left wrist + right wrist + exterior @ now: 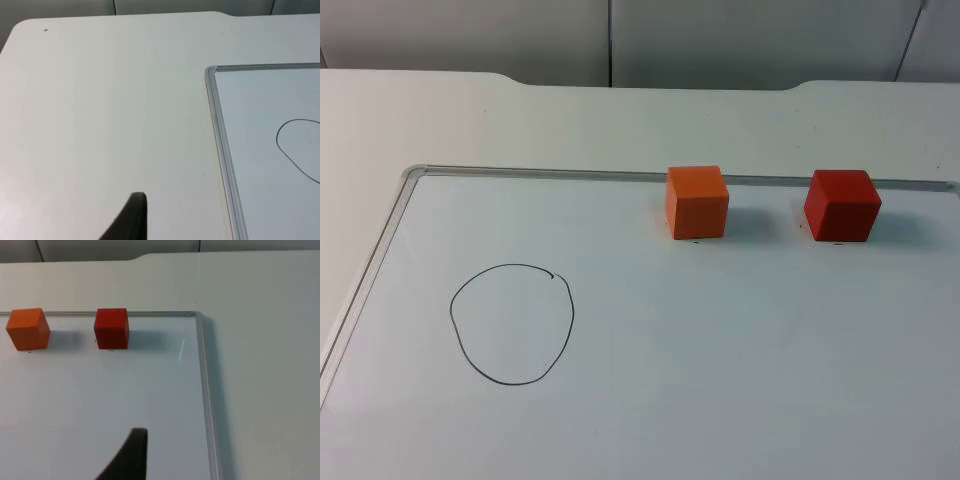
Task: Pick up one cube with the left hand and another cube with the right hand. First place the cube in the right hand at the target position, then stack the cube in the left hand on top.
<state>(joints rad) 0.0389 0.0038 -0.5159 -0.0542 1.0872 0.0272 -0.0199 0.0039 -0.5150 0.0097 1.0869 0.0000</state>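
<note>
Both cubes sat untouched by the whiteboard's (650, 400) far rim, well ahead of the fingers; the red cube (111, 328) lay nearer the right gripper (131, 455), the orange cube (697, 202) beyond; the drawn circle (511, 323) lay beside the left gripper (131, 217). Finger spread could not be told; each arm probably needed a square, centred descent.

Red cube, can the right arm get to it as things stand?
Probably yes. The red cube stands alone on the whiteboard, apart from the orange cube, with open board between it and the right gripper's fingertip.
</note>
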